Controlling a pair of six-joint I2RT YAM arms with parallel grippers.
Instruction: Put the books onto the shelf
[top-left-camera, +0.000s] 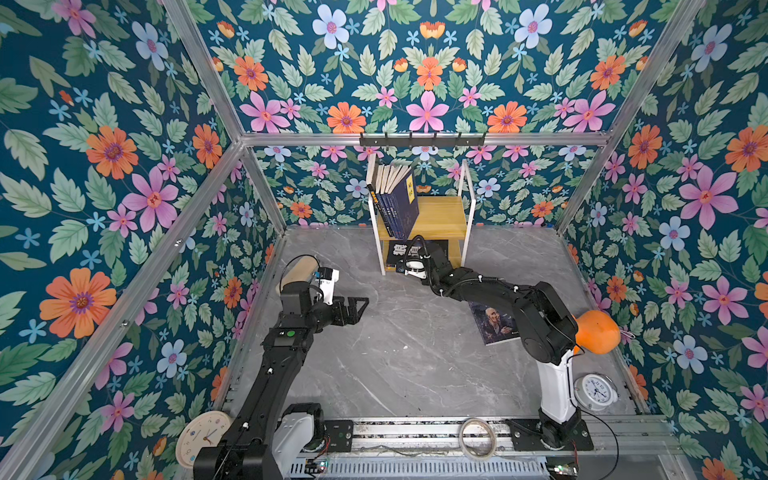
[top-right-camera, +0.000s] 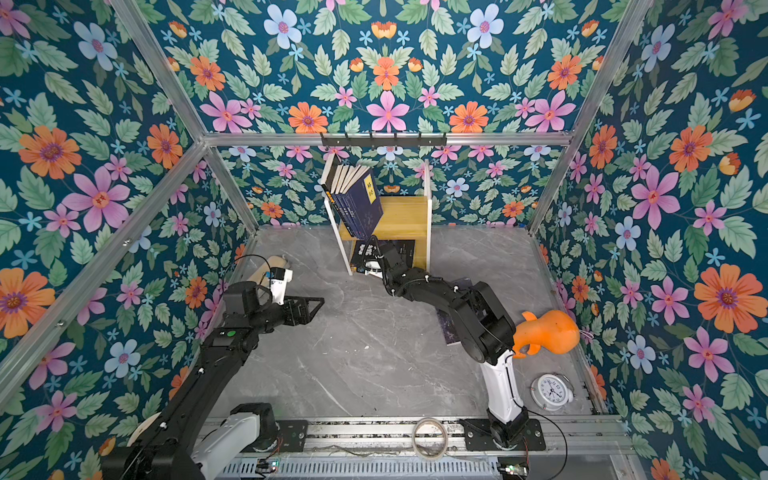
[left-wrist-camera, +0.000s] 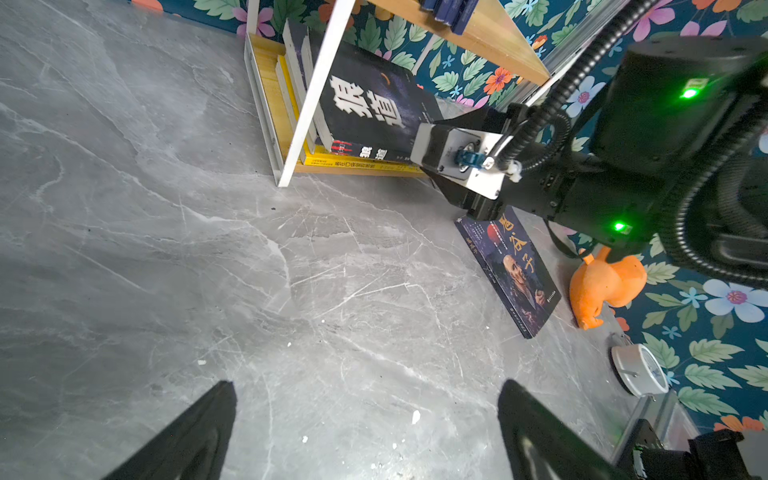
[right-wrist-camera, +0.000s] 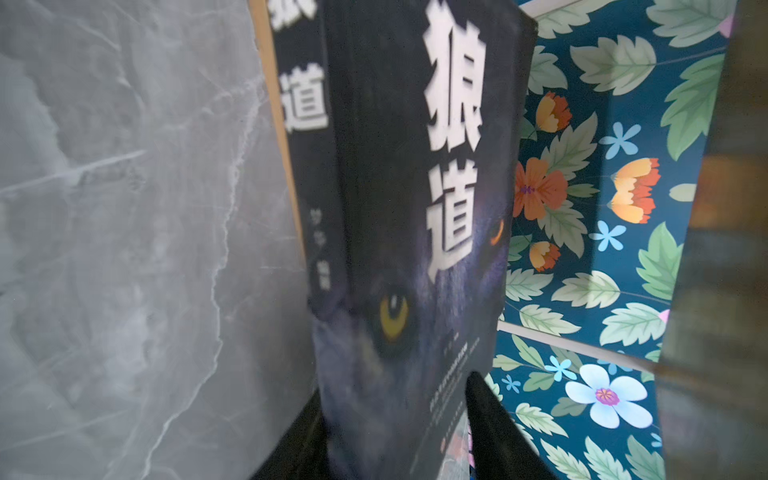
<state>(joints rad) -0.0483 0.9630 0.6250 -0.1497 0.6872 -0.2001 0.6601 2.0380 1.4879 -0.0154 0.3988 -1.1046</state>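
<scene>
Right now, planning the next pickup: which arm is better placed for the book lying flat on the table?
Probably right: the portrait book lies under the right arm, while the open left pincer hangs across the table.

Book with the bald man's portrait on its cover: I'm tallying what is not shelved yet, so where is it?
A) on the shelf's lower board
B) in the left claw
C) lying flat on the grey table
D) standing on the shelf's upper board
C: the portrait book lies flat on the table, apart from the shelf and beside the orange toy.
</scene>
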